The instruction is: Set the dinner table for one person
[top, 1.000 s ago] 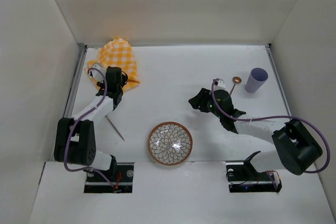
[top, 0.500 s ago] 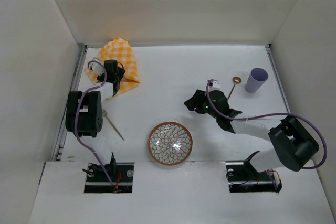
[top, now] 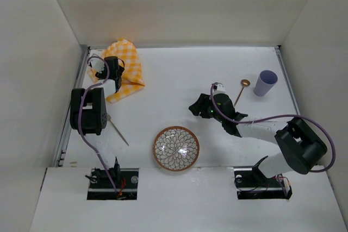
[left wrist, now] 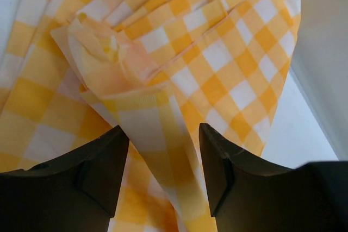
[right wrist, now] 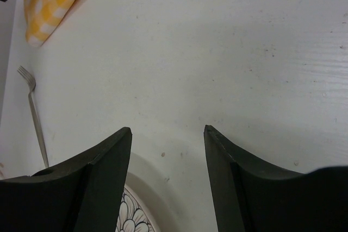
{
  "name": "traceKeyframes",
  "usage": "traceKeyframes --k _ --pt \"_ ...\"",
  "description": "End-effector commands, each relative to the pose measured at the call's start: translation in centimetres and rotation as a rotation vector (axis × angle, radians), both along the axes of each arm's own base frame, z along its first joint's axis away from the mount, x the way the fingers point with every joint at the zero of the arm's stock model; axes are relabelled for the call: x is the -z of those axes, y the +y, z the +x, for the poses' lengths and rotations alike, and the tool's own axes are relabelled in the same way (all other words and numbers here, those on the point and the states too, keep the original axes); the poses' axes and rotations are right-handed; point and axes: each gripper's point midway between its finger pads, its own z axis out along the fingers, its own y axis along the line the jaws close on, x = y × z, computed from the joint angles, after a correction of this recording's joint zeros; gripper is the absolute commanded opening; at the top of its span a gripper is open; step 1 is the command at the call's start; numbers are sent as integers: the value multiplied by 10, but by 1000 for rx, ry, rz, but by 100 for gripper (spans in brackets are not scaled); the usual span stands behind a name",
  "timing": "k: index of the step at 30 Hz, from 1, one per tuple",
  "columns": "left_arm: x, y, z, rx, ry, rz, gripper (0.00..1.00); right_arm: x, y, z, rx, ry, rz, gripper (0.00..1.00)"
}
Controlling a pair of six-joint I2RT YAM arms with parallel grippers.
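The dinner table [top: 179,80] is a plain white top. A yellow-and-white checked cloth [top: 129,69] lies bunched in its far left corner. My left gripper [top: 111,66] hovers right over it, open. In the left wrist view a raised fold of the cloth [left wrist: 217,52] runs between the fingers of the left gripper [left wrist: 163,127], with a gap on the left side. My right gripper [top: 197,107] is open over bare table right of centre. The right wrist view shows nothing between the fingers of the right gripper [right wrist: 168,129], and the plate's rim [right wrist: 136,210] just below them.
A floral plate with a brown rim [top: 175,148] sits near the front centre. A fork [top: 118,133] lies left of it, also seen as the fork [right wrist: 33,112] in the right wrist view. A copper-tipped spoon [top: 241,89] and a purple cup [top: 266,83] stand at the right. White walls enclose the table.
My left gripper has moved back and left, further onto the cloth, with its arm folding upright. My right gripper has slid a little to the left.
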Motion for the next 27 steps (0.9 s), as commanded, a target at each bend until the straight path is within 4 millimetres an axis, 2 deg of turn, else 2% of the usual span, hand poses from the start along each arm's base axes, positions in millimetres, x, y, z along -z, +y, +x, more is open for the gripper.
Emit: traceKeyframes --k 1,10,14,16,18,24,27 --pt "-13 17 11 -32 -28 53 51 -25 12 7 -21 -71 34 62" --pt "16 22 12 -48 54 16 48 -21 11 6 -26 -59 30 62" --pt "8 15 18 -21 27 -2 19 -24 10 7 -21 -68 33 63" --pt "-2 0 21 15 -2 -19 12 -21 10 7 -23 -61 32 63" --pt "-16 -29 25 75 -40 -27 8 -21 11 7 -27 -58 28 63" --pt "-47 -120 20 199 -123 -71 4 -20 11 6 -28 -56 27 64" --pt "-59 -165 18 250 -160 -138 4 -26 10 6 -24 -72 38 67"
